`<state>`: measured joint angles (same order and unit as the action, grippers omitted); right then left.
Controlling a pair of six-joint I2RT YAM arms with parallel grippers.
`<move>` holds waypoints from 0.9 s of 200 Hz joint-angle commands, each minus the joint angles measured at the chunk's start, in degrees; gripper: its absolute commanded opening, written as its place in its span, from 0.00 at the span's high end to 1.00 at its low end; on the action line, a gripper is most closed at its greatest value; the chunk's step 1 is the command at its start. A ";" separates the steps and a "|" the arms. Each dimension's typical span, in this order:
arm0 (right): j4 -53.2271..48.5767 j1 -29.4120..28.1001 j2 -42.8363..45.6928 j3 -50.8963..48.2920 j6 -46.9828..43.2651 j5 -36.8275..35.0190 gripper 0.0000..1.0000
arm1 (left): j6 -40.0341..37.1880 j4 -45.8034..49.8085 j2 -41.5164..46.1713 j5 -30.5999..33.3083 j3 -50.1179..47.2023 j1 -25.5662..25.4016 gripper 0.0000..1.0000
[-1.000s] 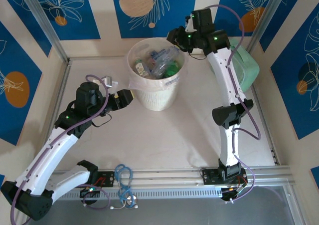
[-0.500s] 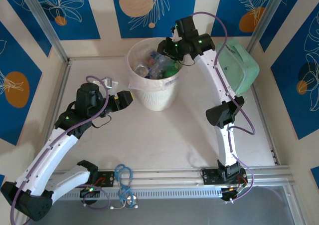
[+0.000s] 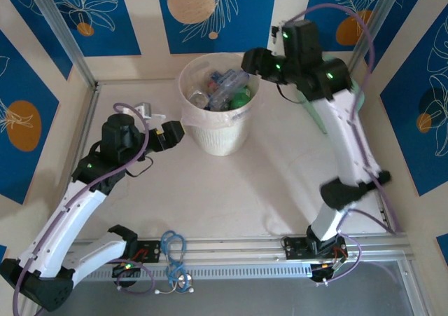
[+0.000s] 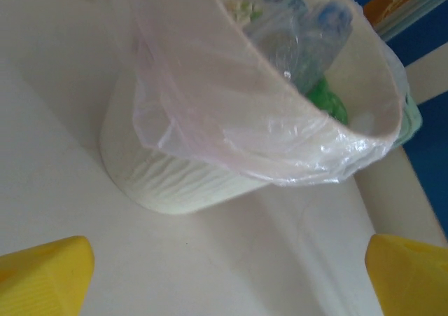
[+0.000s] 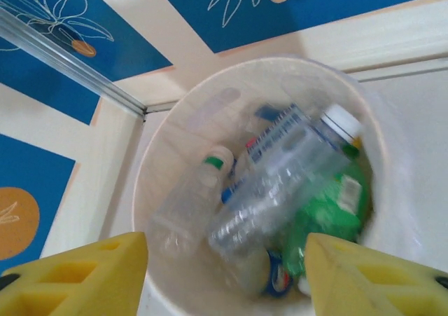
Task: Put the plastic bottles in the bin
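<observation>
— Starting at the left gripper (image 4: pixel 225 277): seeing yellow fingers (image 4: pixel 43 279) spread wide, released, gripping nothing.
— Hanging where?
— Hanging well above the table (image 3: pixel 231 183), just beside the bin (image 4: pixel 168 186), facing its ribbed white wall and clear liner.
— Checking the right gripper (image 5: pixel 225 267) now?
— Seeing fingers (image 5: pixel 91 277) parted as well, clasping nothing. Hovering above the bin's far right rim, looking down inside.
— Finding the plastic bottles (image 5: pixel 280 179)?
— Lying heaped inside the bin: clear ones with blue labels, green ones lower down, one white cap showing near the top.
— Touching either gripper?
— Resting apart from both.
</observation>
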<state>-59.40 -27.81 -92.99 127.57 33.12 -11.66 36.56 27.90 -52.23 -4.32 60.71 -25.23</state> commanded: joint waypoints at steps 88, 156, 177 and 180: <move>18.45 -1.74 80.16 -99.42 7.48 -31.20 0.01 | -28.67 -40.65 5.55 51.23 -37.88 1.80 0.00; 43.06 10.24 44.19 -99.73 -1.83 -45.92 0.01 | -33.91 -58.40 -20.25 42.42 -39.51 11.03 0.00; 69.13 12.30 36.11 -106.06 -20.29 -39.58 0.01 | -36.63 -66.06 -25.28 38.31 -38.47 13.68 0.00; 71.82 12.78 35.04 -106.83 -21.41 -38.49 0.01 | -36.72 -66.74 -26.00 37.66 -38.13 14.18 0.00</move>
<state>-16.80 -17.06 -52.10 25.36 28.99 -52.82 2.98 -26.00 -74.43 38.28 21.06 -13.98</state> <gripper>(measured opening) 0.990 0.999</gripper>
